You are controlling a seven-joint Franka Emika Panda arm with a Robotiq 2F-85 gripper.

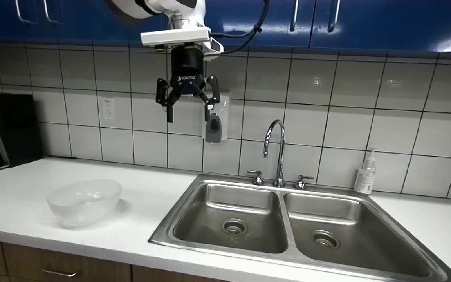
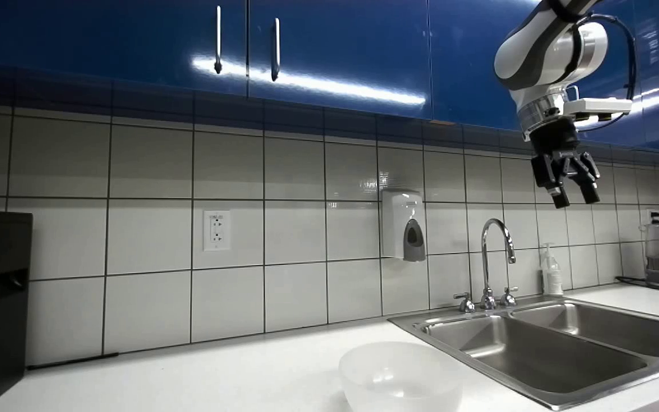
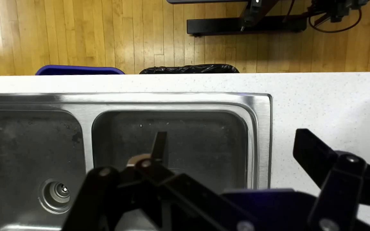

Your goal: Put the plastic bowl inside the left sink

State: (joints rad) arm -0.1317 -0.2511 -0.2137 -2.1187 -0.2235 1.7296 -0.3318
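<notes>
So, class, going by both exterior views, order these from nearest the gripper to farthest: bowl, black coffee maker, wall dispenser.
1. Wall dispenser: roughly level with the gripper.
2. Bowl: on the counter, below and left of the gripper.
3. Black coffee maker: at both pictures' left edge.

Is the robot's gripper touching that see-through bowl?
Apart. An exterior view shows it: the gripper hangs open, high up, and the plastic bowl sits lower on the counter, with tiled wall visible between them.

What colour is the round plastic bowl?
The round plastic bowl is translucent whitish, showing best in an exterior view.
</notes>
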